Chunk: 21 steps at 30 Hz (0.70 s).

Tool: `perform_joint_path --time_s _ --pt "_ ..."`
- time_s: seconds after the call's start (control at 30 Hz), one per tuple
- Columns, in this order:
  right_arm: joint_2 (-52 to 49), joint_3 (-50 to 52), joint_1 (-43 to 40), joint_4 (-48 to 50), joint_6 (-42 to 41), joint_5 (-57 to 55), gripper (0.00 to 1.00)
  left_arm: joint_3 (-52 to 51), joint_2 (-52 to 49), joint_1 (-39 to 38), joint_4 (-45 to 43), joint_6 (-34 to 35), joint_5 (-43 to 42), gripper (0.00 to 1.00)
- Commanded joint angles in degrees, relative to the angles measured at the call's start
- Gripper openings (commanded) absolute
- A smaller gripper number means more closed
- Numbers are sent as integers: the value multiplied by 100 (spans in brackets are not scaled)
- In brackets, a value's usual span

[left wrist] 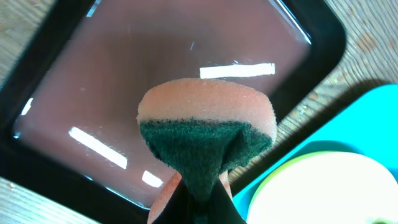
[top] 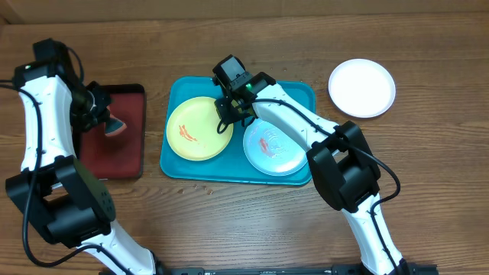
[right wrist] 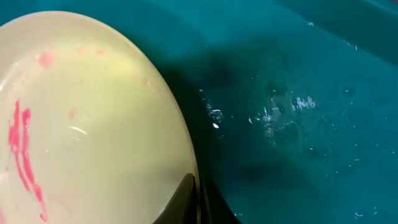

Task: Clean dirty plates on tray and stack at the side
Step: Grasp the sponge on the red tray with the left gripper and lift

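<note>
The yellow-green plate [top: 200, 128], streaked with red, lies on the left half of the turquoise tray [top: 302, 93]. The right end effector [top: 231, 114] is clenched on this plate's right rim. The mint plate [top: 273, 149], also smeared, lies beside it on the tray's right half. The white plate [top: 362, 88] sits off the tray on the surface [top: 428, 168], to the right. The left end effector [top: 103, 122] grasps a sponge [top: 116, 127] above the dark red tray [top: 114, 156].

The left arm [top: 34, 114] and right arm [top: 294, 114] have rounded white shells between bulky black joints. Thin black cables [top: 396, 183] loop alongside. A green light [top: 249, 86] glows on the right wrist. The left gripper [left wrist: 199, 193] has black fingers [left wrist: 186, 213].
</note>
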<state>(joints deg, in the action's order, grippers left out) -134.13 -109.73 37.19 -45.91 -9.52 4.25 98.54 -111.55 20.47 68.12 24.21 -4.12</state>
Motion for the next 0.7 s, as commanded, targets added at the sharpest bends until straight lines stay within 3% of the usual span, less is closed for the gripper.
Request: perform_joint_path --time_s 0.0,0.37,0.67 --pt "26 313 -140 48 -295 -33 4 2 17 -164 -37 -199 -44 4" --pt "26 693 -291 76 -726 -11 4 2 -57 -629 -227 -188 256 4" --pt "26 693 -282 59 -728 -11 4 -2 -555 -199 -391 195 623 4"
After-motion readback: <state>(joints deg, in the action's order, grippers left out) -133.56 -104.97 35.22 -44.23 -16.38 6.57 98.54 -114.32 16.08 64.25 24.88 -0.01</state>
